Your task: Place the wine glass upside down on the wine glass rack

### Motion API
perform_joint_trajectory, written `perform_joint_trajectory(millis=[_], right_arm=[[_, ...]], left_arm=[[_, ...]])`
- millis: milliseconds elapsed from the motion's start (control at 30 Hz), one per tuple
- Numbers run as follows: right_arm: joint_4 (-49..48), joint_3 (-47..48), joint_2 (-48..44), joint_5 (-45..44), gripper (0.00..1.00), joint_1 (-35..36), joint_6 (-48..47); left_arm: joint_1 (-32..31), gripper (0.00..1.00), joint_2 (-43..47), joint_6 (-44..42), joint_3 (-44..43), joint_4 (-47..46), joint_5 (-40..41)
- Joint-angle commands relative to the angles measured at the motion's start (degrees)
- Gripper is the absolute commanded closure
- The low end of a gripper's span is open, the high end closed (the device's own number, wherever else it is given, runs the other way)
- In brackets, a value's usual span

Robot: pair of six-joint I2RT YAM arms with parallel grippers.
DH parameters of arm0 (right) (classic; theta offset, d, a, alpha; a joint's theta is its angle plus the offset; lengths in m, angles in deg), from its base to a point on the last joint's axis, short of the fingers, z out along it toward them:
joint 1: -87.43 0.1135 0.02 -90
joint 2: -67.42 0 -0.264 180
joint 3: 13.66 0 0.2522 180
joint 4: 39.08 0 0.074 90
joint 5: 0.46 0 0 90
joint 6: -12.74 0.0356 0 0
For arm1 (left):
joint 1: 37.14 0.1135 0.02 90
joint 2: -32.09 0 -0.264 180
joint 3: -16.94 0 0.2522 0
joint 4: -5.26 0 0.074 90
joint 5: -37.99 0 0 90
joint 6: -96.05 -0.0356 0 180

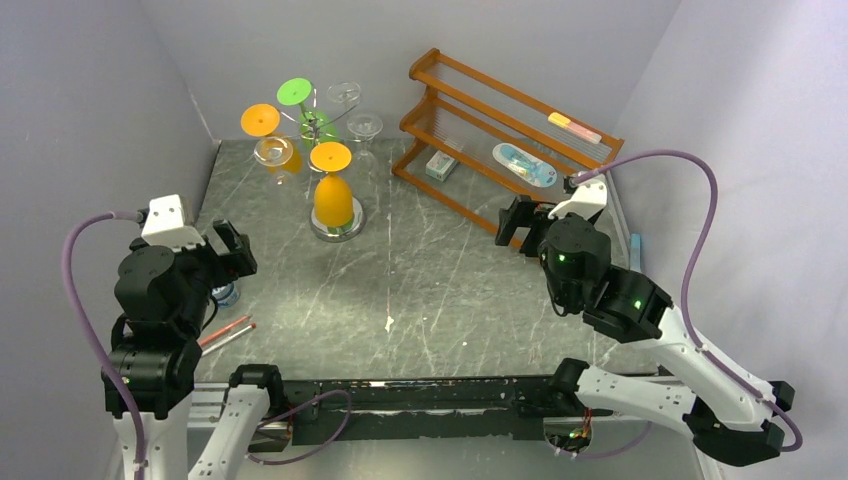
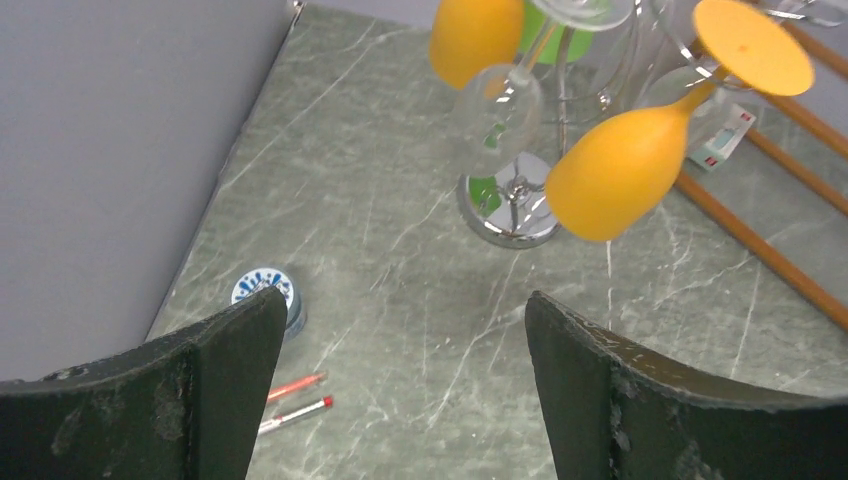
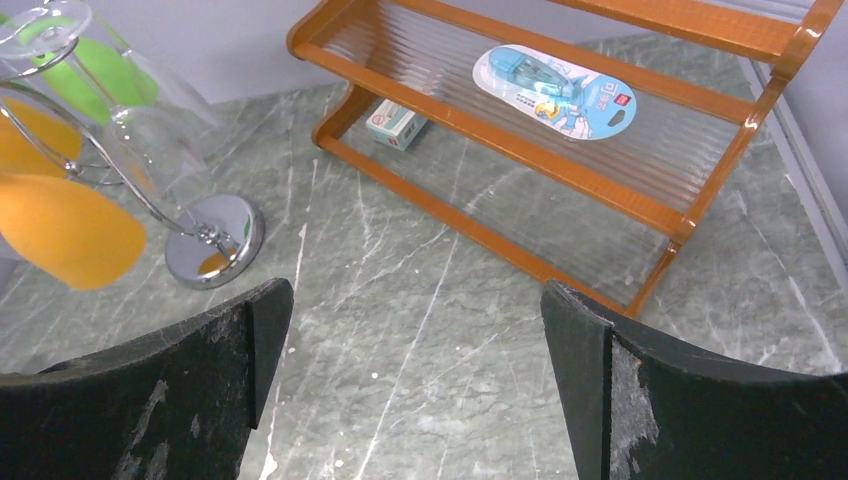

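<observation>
Hanging at six o'clock on the wine glass rack [image 1: 356, 222], the orange wine glass [image 1: 333, 198] looks light, slick and fragile, best taken by the stem; left gripper [image 2: 400, 315] and right gripper [image 3: 415, 300] gape empty.

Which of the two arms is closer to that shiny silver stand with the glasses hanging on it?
Left. The left tool stands open a short way left of the silver stand; the right tool is farther off on the other side, close beside the wooden shelf.

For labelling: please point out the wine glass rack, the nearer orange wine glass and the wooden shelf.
wine glass rack [image 3: 225, 228]: right wrist view, round base.
nearer orange wine glass [image 2: 615, 172]: left wrist view, bowl.
wooden shelf [image 3: 520, 149]: right wrist view, front rail.
</observation>
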Motion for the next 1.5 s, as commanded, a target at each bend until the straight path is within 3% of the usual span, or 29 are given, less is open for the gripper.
perform_joint_trajectory(millis=[0, 1467], right_arm=[[2.0, 0.7, -1.1, -1.2, 0.00, -0.3, -0.3], [2.1, 0.6, -2.6, 3.1, 0.00, -0.3, 0.8]], left_arm=[[-0.6, 0.07, -0.1, 0.8, 1.0, 2.4, 3.4], [-0.8, 0.05, -1.0, 2.2, 1.6, 0.9, -0.1]])
